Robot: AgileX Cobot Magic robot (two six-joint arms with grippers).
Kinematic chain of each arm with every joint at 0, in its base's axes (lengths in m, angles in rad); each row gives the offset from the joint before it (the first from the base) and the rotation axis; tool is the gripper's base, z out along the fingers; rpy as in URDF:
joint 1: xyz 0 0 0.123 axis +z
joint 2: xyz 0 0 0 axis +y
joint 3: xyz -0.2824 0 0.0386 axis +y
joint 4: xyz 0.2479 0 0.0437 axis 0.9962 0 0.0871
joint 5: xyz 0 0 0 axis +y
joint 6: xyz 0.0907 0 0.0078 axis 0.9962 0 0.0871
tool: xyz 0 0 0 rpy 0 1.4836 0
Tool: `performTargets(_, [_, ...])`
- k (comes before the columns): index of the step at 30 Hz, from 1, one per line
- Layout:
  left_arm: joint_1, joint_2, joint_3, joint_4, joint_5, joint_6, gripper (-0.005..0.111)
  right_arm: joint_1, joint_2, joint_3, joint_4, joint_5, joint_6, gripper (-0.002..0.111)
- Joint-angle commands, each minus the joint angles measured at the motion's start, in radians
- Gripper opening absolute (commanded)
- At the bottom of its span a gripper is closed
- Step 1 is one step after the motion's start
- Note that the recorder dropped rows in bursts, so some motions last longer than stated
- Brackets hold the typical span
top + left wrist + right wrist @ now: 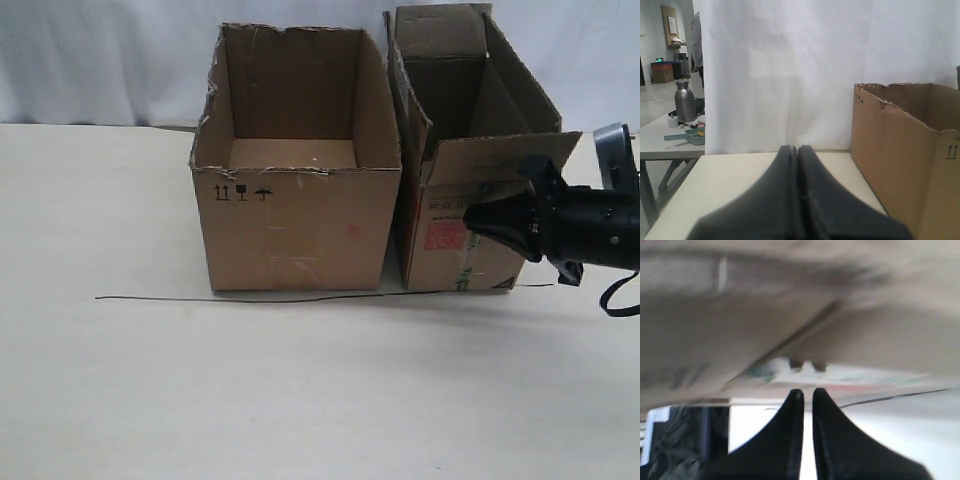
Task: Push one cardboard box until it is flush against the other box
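Here the narrow box [455, 120] with open flaps stands on the table [300, 400] to the right of the wide box [295, 200], and both have their front faces near a thin black line [250, 298] on the table top. Between the two boxes a slim dark gap shows in the lower part; higher up I cannot tell if the walls touch. The right gripper [472, 215] comes in from the right side, lying almost level, and its tip is in front of the narrow box's front face, just under the folded front flap [500, 160] and beside the red print [445, 235]. Whether the tip touches the cardboard I cannot tell. In the right wrist view its fingers [795, 405] are almost together, with only a thin slit between them and nothing held, and the blurred cardboard fills the view close ahead. The left gripper [794, 147] has its fingers pressed together, empty, over the table, with the wide box to one side and apart from it.
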Motion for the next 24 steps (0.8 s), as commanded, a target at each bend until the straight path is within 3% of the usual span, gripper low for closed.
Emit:
performTargets(1, [0.000, -0.004, 0.003, -0.001, -0.009, -0.004, 0.000, -0.021, -0.091, -0.006, -0.147, 0.115, 0.078, 0.005])
performTargets(5, [0.000, -0.004, 0.003, -0.001, -0.009, -0.004, 0.000, -0.153, -0.232, -0.006, -0.221, 0.292, 0.108, 0.005])
performTargets(7, [0.000, -0.004, 0.003, -0.001, -0.009, -0.004, 0.000, -0.264, -0.326, -0.006, -0.144, 0.292, 0.116, 0.005])
performTargets(11, [0.000, -0.004, 0.003, -0.001, -0.009, -0.004, 0.000, -0.366, -0.350, -0.017, -0.043, 0.219, 0.086, 0.005])
performTargets(15, [0.000, -0.004, 0.003, -0.001, -0.009, -0.004, 0.000, -0.440, -0.225, -0.098, -0.089, 0.088, 0.113, 0.005])
performTargets(24, [0.000, -0.004, 0.003, 0.002, -0.009, -0.004, 0.000, -0.462, 0.254, -0.357, -0.211, 0.149, 0.220, 0.005])
